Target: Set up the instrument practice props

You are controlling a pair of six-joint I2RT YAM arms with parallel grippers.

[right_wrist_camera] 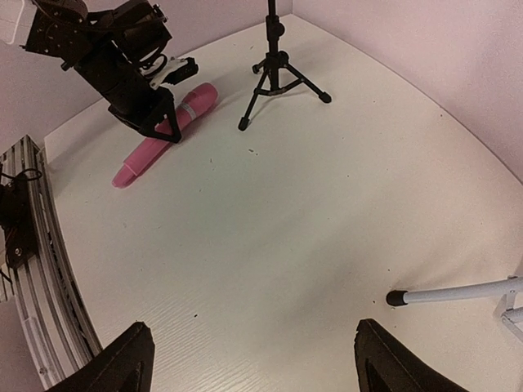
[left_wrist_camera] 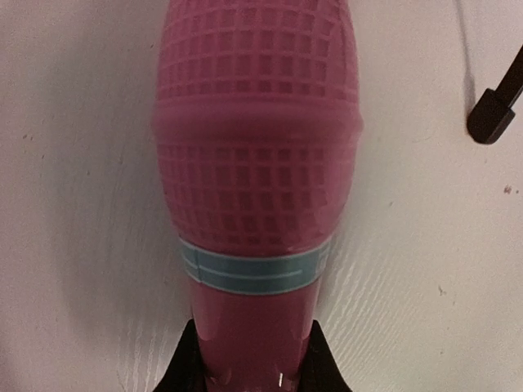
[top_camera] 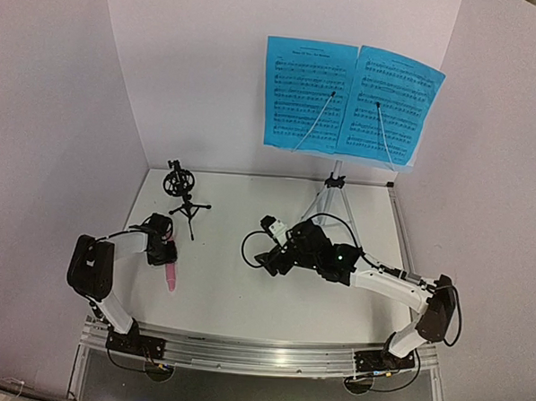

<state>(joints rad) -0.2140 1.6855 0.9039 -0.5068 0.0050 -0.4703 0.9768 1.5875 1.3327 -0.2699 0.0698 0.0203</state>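
The pink stick microphone lies flat on the white table, toward its left front part. Its head points at the small black tripod mic holder, which stands just behind it. The head is a bulged mesh of small square cells in the same pink, crossed by a smooth seam. Below the head runs a pale blue band, then a smooth, glossy pink handle.

The left gripper is clamped on that handle just below the band, a black finger pressing on each side. One foot of the mic holder sits near the head without touching it.

The right gripper hovers over the middle of the table, its jaws wide apart with nothing between them.

At the back right stands the music stand on silver tripod legs. It carries two blue sheet-music pages side by side, each crossed by a thin clip arm.
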